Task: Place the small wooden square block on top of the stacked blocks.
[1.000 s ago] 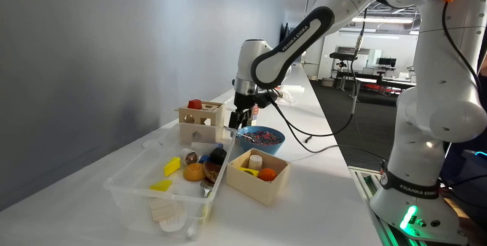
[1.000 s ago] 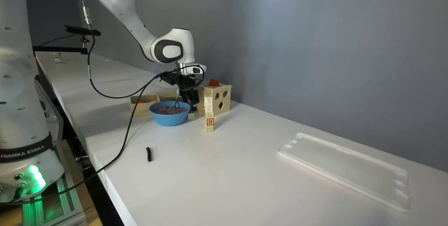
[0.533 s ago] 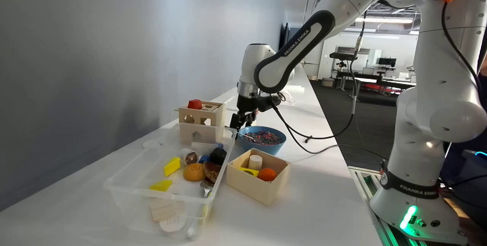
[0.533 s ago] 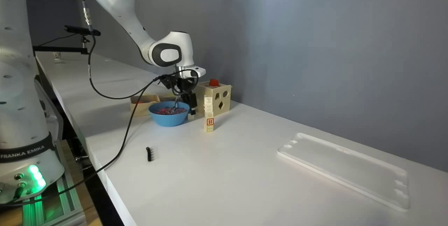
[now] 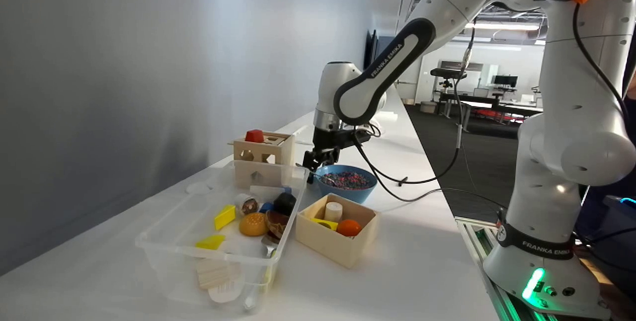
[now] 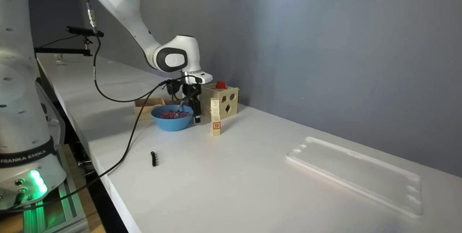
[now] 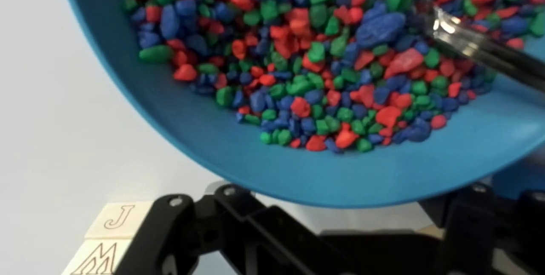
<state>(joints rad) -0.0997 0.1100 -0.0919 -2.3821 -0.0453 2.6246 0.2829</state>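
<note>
The stacked blocks [image 6: 215,117] stand as a thin upright pale column in an exterior view. Lettered pale blocks [image 7: 106,241] show at the lower left of the wrist view. My gripper [image 6: 197,119] is low at the table, between the blue bowl [image 6: 172,122] and the stack; it also shows in an exterior view [image 5: 310,177]. In the wrist view the gripper's black fingers [image 7: 351,215] are spread apart, with their tips hidden under the bowl's rim [image 7: 340,196]. The small wooden square block is hidden now, near the fingertips and bowl.
The bowl holds coloured pebbles and a metal utensil [image 7: 477,43]. A wooden shape box [image 6: 228,99] stands behind the stack. An open wooden box [image 5: 323,244] and a clear bin [image 5: 174,261] stand near the bowl. A clear lid [image 6: 355,179] and a black clip [image 6: 154,158] lie on the table.
My gripper has moved down to the table. The bowl has shifted slightly away from the stack. The small pale block seen earlier by the fingertips is now hidden.
</note>
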